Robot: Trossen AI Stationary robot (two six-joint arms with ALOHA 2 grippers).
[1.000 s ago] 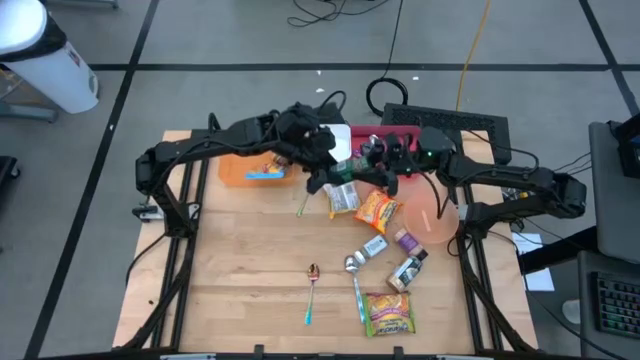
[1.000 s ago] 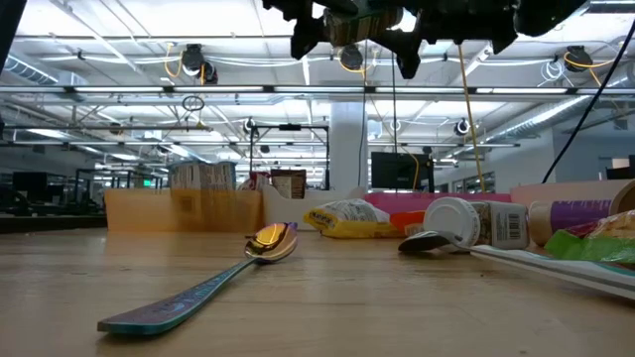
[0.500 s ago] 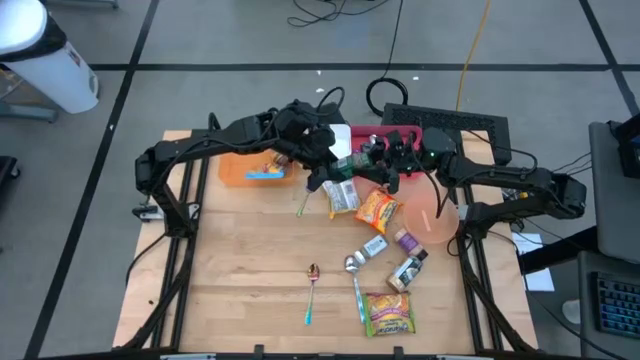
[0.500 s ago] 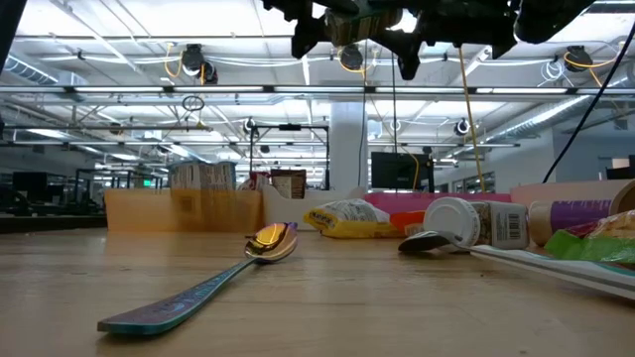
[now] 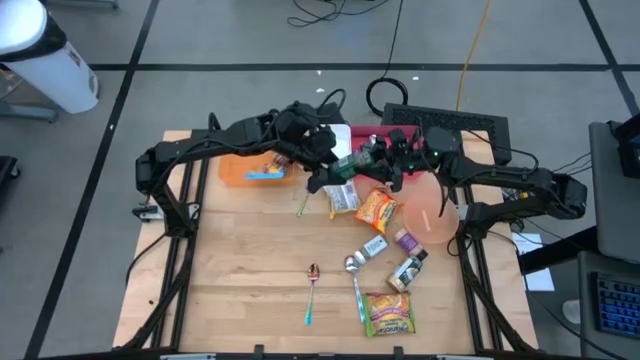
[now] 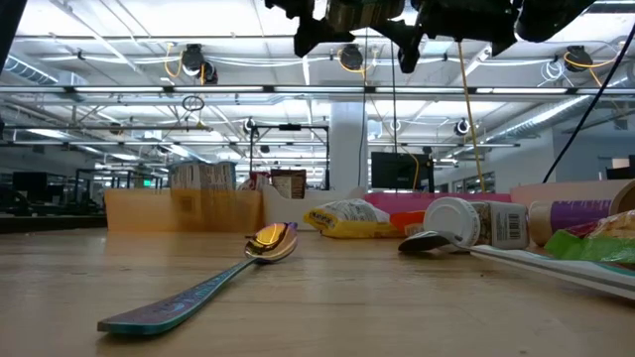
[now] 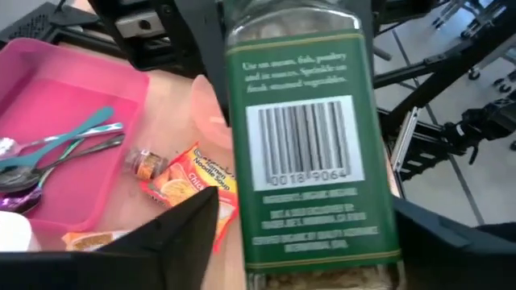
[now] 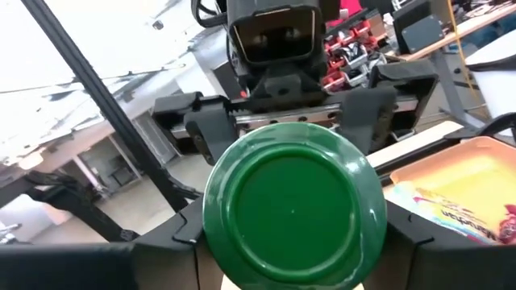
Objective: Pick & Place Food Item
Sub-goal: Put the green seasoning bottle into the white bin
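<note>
Two matte black jointed arms (image 5: 215, 140) with blocky wrist housings, apparently trailing thin dark cables.

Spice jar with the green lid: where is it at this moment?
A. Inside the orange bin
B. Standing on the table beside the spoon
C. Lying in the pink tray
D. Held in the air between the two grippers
D: the spice jar hangs between the left gripper and right gripper, above the table.

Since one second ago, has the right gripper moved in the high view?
Yes. The right gripper has shifted slightly upward in the picture, with the green jar between both arms.
</note>
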